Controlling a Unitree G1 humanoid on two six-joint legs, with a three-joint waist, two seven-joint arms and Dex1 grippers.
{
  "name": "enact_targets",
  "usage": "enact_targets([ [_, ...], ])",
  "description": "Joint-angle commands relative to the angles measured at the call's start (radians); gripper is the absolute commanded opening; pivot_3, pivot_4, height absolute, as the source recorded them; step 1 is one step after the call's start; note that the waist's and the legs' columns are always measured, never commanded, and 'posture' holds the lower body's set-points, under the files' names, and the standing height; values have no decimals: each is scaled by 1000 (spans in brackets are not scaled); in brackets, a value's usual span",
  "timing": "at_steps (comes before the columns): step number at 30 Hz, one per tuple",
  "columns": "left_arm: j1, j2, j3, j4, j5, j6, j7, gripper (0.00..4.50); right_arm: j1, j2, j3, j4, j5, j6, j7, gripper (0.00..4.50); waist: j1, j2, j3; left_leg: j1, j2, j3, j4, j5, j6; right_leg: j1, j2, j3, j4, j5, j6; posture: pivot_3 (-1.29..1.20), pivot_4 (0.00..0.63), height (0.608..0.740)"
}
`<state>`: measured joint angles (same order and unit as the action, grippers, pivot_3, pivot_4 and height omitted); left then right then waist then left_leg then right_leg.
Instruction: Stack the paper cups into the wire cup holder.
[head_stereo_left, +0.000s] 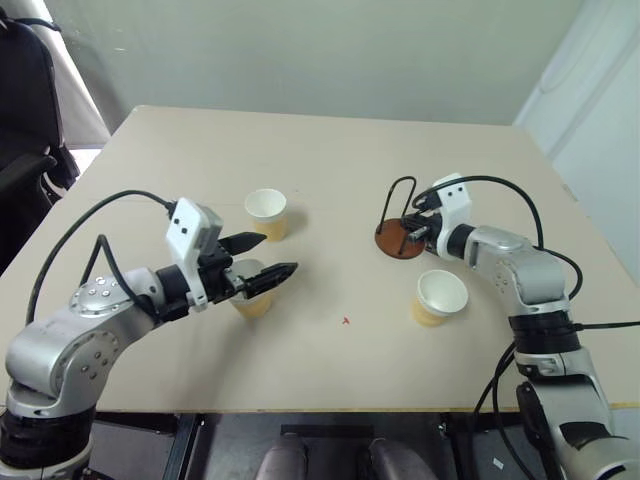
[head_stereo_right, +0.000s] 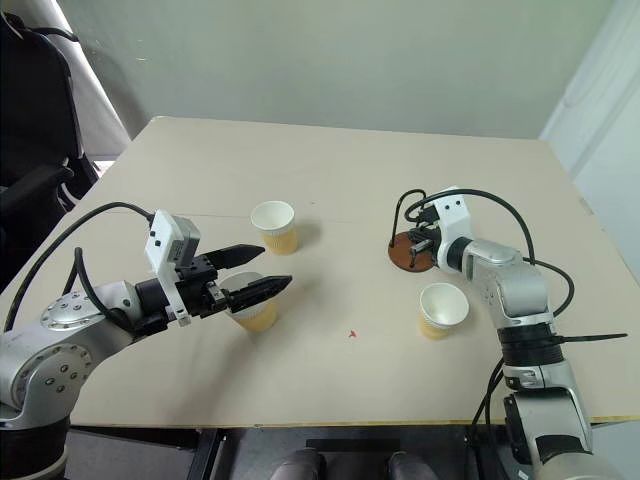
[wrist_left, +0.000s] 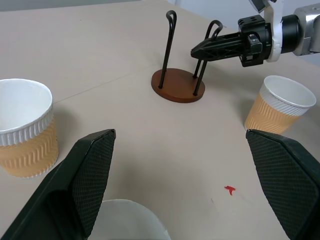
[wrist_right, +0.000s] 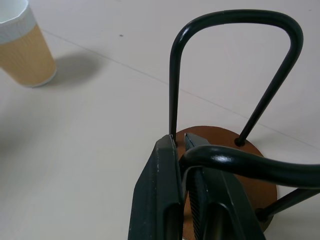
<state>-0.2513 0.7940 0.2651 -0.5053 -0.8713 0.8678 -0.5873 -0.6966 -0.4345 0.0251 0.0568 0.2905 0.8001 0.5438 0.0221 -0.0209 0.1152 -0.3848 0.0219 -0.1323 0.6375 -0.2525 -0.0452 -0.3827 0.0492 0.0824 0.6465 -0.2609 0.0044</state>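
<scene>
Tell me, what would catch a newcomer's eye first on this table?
Probably the right gripper, shut on a black wire loop of the wire cup holder, which stands empty toward the table's right side. Next, the left gripper hovers wide open above one paper cup near the front left. Two more cups stand loose: one behind that gripper, another just in front of the holder.

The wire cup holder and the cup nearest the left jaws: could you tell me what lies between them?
Bare tabletop lies between the wire cup holder and that cup, as the left eye view shows; the small red mark sits nearer the robot, off that line.
</scene>
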Motion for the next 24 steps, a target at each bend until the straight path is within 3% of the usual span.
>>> enact_targets([
  [1,-13,6,30,-15,-2,-24,-9,4500,14,-22,-21,-125,86,6,104,14,0,0,0,0,0,0,0,0,0,0,0,0,0,0,0,0,150,740],
  [6,-17,5,25,-10,-2,-23,-15,4500,61,-59,-44,-339,283,93,256,14,-4,1,0,-2,0,1,0,1,-2,-2,0,0,0,0,0,0,150,740],
  [11,-33,0,8,-1,3,-21,-22,4500,133,-97,25,-465,365,114,339,14,-3,0,0,-3,0,1,1,1,-2,0,0,0,-2,0,0,0,150,740],
  [24,-50,5,-9,7,-2,-4,-34,4500,139,-183,197,-512,343,71,455,14,-4,0,0,-1,0,1,5,0,-1,1,0,0,0,0,0,0,150,740],
])
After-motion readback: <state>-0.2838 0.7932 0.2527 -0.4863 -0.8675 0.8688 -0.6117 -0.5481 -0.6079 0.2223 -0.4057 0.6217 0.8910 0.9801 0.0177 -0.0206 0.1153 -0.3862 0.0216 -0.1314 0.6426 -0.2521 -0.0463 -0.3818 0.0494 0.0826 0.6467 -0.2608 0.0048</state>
